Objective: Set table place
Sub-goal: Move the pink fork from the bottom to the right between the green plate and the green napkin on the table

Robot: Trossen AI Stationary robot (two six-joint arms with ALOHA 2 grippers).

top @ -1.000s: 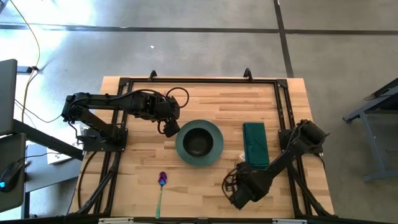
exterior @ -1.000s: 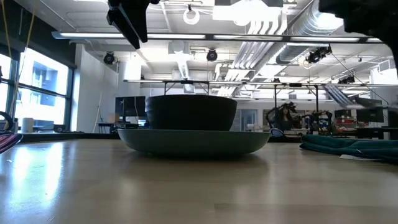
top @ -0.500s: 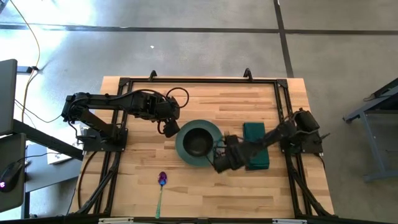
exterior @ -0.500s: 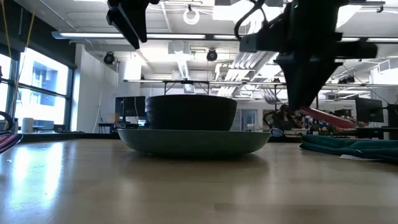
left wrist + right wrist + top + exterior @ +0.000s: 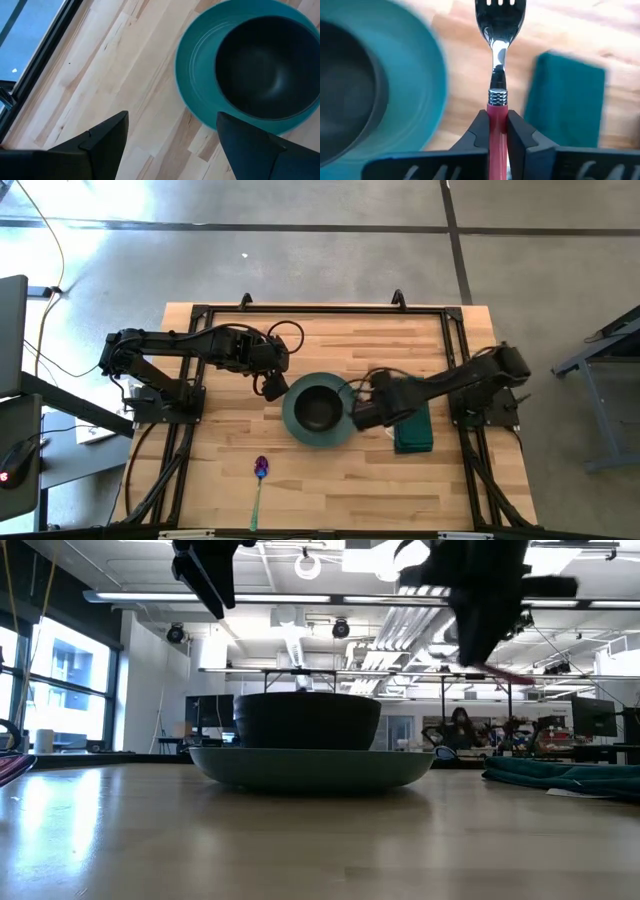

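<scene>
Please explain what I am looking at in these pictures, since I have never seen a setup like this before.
These are two dark robot arms working at a wooden table. One picture looks straight down, one looks level across the tabletop, and two come from cameras on the arms' wrists. On the table stands a teal plate with a dark bowl on it; a folded teal napkin lies to one side and a green-handled spoon near the front edge. The right gripper is shut on a red-handled fork, between plate and napkin. The left gripper hangs open beside the plate, holding nothing.
</scene>
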